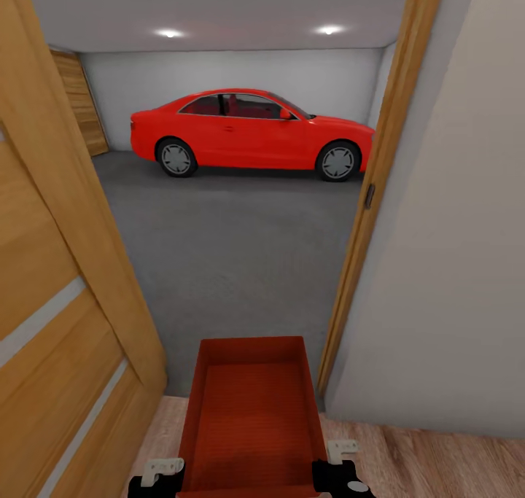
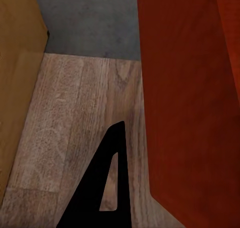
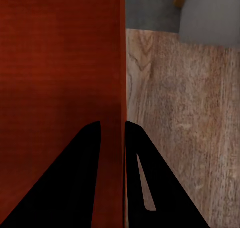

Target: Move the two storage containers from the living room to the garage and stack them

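An orange-red storage container is carried in front of the robot at the bottom centre of the head view, open top up, its ribbed bottom visible, its far end reaching over the line where the light wood-plank floor meets the dark grey concrete floor of the garage. The left hand sits at the container's near left corner and the right hand at its near right corner. In the right wrist view the right hand has one dark finger on each side of the container's thin side wall, pinched onto it, with the wall's inner red face to one side and wood planks to the other. In the left wrist view only one dark finger of the left hand shows, lying outside the container's red wall over the planks; whether that hand is clamped or apart I cannot tell. The robot stands in a doorway: an open wooden door with pale inlay strips fills the left, a wooden door frame and a cream wall stand at the right. Beyond, a red coupe car is parked side-on against the pale grey back wall, under two round ceiling lights.
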{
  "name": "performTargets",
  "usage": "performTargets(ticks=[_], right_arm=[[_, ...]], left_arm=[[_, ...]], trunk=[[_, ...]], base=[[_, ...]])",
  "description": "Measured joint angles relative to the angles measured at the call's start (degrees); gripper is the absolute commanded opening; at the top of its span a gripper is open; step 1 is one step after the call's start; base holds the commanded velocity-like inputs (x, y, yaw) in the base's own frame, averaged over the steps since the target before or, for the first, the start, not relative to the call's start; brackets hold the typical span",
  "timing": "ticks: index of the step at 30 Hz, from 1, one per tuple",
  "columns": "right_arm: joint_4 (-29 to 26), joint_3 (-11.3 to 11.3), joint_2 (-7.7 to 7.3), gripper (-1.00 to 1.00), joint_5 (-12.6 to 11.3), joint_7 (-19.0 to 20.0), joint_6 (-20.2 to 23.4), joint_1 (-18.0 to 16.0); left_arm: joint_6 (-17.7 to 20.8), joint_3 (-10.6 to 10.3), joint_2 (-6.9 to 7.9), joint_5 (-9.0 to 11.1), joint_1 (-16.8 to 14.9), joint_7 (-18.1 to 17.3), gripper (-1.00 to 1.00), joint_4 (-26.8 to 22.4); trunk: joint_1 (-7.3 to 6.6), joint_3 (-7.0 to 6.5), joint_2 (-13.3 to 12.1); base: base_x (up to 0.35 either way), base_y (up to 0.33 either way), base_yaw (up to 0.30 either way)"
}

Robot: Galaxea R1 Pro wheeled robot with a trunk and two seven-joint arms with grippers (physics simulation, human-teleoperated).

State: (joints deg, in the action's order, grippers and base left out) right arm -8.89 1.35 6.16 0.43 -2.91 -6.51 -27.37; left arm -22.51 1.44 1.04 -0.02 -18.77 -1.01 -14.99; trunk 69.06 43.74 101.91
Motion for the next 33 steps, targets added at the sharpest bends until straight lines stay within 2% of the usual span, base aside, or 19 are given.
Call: performTargets(ticks=[11,26,33], right_arm=[[0.00,0.00,-0.01,-1.00,0.00,0.00,0.00,0.00],[0.00,-0.06,0.04,-1.00,0.02,-0.01,0.00,0.02],[-0.01,-0.05,0.04,-1.00,0.02,-0.02,0.00,0.03]], left_arm=[[0.00,0.00,0.00,0.00,-0.01,0.00,-1.00,0.01],[0.00,-0.02,0.00,-0.02,0.00,-0.01,-1.00,0.00],[0.00,-0.03,0.00,-0.03,-0.01,-0.01,-1.00,0.01]], trunk=[[0.00,0.00,0.00],[0.00,0.00,0.00],[0.00,0.00,0.00]], base=[[0.005,0.086,0.000],[0.105,0.079,-0.001],[0.009,0.005,-0.101]])
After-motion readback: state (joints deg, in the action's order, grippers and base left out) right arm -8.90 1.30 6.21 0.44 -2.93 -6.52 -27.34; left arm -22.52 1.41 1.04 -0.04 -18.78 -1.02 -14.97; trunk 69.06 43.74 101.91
